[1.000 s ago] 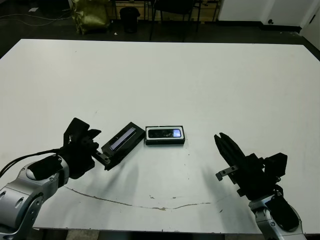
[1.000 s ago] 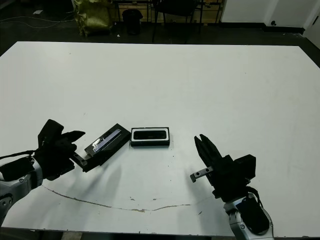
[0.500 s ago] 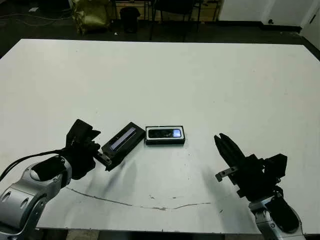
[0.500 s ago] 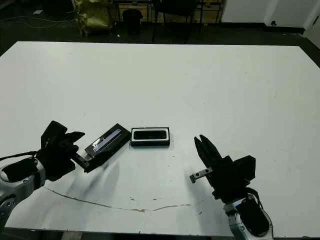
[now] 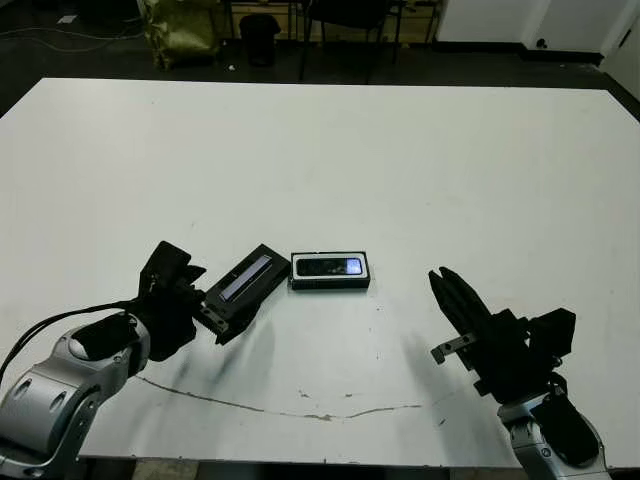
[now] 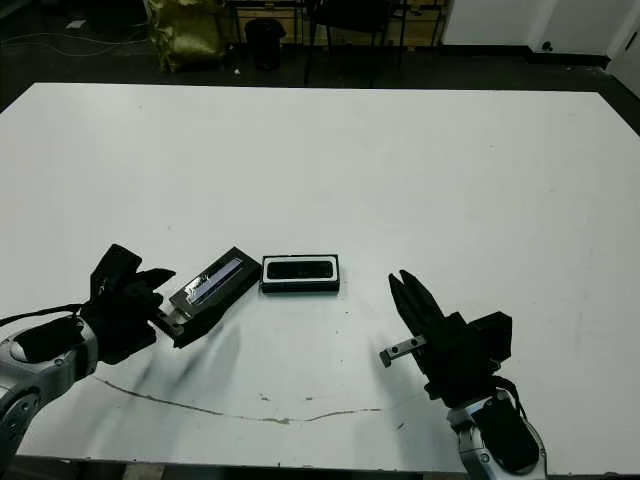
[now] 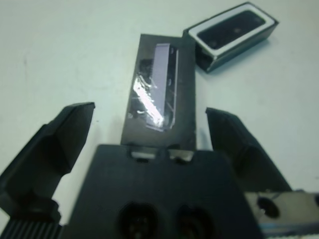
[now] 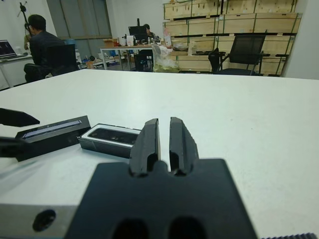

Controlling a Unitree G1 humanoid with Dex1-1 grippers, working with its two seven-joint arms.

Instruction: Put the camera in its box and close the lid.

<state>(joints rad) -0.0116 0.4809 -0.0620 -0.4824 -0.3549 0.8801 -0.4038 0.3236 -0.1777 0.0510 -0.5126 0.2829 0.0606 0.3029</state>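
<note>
The camera [image 5: 332,266], a glossy black bar with a bluish glint, lies inside the white-lined box [image 5: 330,286] near the table's middle. Just left of the box, the lid [image 5: 245,282] lies slanted with its pale stripe facing up. My left gripper [image 5: 203,300] is open, one finger [image 7: 55,144] on each side of the lid's near end [image 7: 159,94] without touching it. My right gripper [image 5: 455,300] is shut and empty, hovering at the front right, well apart from the box [image 8: 112,137].
A thin dark crack or scratch [image 5: 300,405] runs across the white table [image 5: 400,170] near its front edge. Chairs and a yellow bag [image 5: 180,30] stand beyond the far edge. People sit at desks in the background [image 8: 42,47].
My left gripper has crept forward toward the lid, so its open fingers now flank the lid's near end. The lid, box and right arm have stayed put.
</note>
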